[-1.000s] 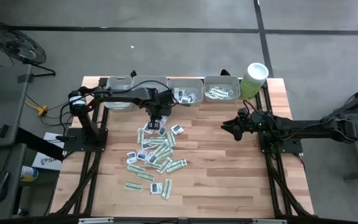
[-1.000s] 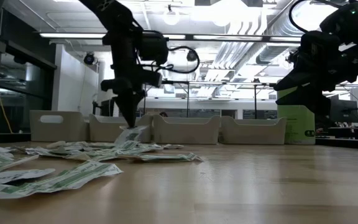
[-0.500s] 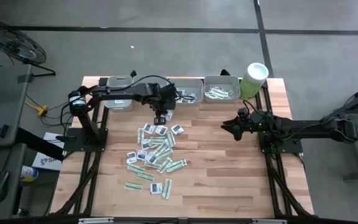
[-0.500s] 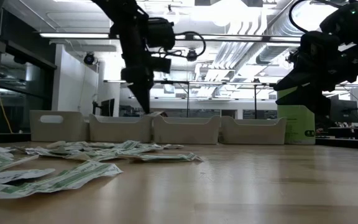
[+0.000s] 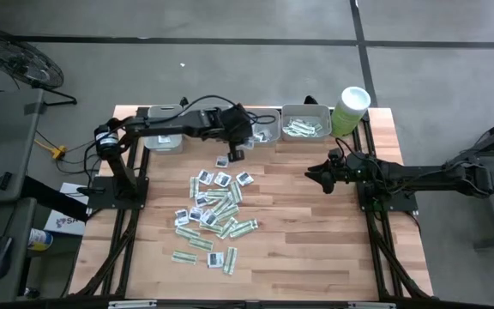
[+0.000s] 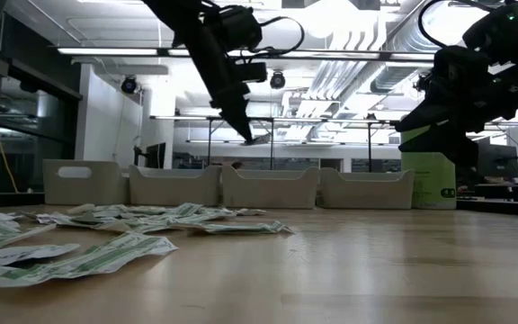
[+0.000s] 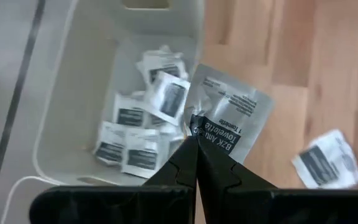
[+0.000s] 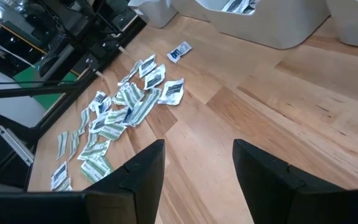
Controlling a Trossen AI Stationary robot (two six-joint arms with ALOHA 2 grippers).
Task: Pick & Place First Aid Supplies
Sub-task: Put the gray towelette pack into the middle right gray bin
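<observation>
My left gripper [image 5: 237, 154] hangs above the table just in front of the row of grey trays, shut on a squarish white sachet [image 7: 229, 118] with dark print; it is a small flake at the fingertips in the low view [image 6: 257, 139]. The tray [image 7: 61, 124] beside it holds several like sachets. The main pile of first aid supplies [image 5: 214, 204], green-white strips and white squares, lies flat mid-table. One sachet [image 5: 223, 160] lies alone near the gripper. My right gripper [image 8: 197, 163] waits open, raised at the table's right. My left gripper pinches the sachet by its near edge [image 7: 199, 128] between the free ends of its two fingers. The fingers slant down toward the far right. The sachet sticks out ahead of the fingertips, lifted clear of the table.
Several grey trays [image 5: 305, 122] stand in a row along the far edge; one holds strips. A pale green tub with a white lid [image 5: 350, 110] stands at the far right corner. Bare wood lies between the pile and the right arm [image 5: 418, 178].
My left gripper has risen from the far end of the pile and gone toward the far right, toward the trays, tipping less steeply. It stays shut, and the sachet has come up with it, lifted clear of the pile.
</observation>
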